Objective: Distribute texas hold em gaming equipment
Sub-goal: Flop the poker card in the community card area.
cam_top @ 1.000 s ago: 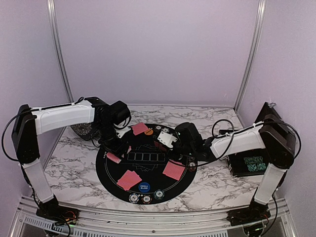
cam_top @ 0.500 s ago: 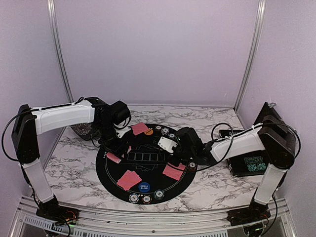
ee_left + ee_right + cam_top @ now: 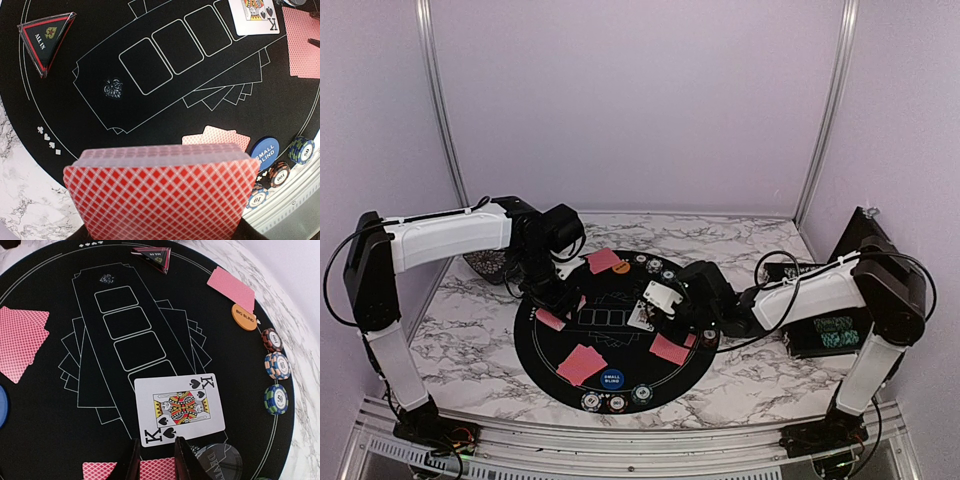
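Red-backed deck [image 3: 160, 200] sits pinched in the left claw [image 3: 548, 298]. The king of spades [image 3: 180, 408] lies face-up on the black mat [image 3: 45, 415], just beyond the slightly spread, empty right claw [image 3: 156, 447].

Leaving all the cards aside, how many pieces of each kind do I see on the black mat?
Poker chips: 9 (3 beside each blind button, 3 at the mat's right edge)
Round buttons: 3 (orange big blind, blue small blind, dark dealer button)
Triangular all-in marker: 1
Total: 13
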Robot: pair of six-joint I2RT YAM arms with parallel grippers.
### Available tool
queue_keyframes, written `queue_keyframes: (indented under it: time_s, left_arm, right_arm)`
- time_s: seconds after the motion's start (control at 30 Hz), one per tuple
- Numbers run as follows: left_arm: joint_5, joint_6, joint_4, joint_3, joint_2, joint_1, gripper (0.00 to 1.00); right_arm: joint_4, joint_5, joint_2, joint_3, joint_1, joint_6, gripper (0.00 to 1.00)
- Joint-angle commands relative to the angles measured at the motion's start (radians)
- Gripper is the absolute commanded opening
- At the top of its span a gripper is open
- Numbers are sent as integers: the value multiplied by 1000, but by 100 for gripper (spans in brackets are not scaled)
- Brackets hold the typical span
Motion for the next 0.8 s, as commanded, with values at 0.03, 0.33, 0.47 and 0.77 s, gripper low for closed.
queue_keyframes:
  time_s: [0.03,0.33,0.47,0.77]
  left_arm:
    - [4,11,-1,1,-32,7,57]
    - [10,8,-1,1,-34,6,57]
    - [8,6,-1,8,-32,-1,57]
    - [7,16,-3,50,0,-35,57]
  right_arm:
    - [-49,-69,-69,33,6,102,27]
    - [-62,-296,-132,110,-75,381,51]
    - [-26,-431,-143,136,-120,563,59]
    - [36,-676,-8,242,-169,951,62]
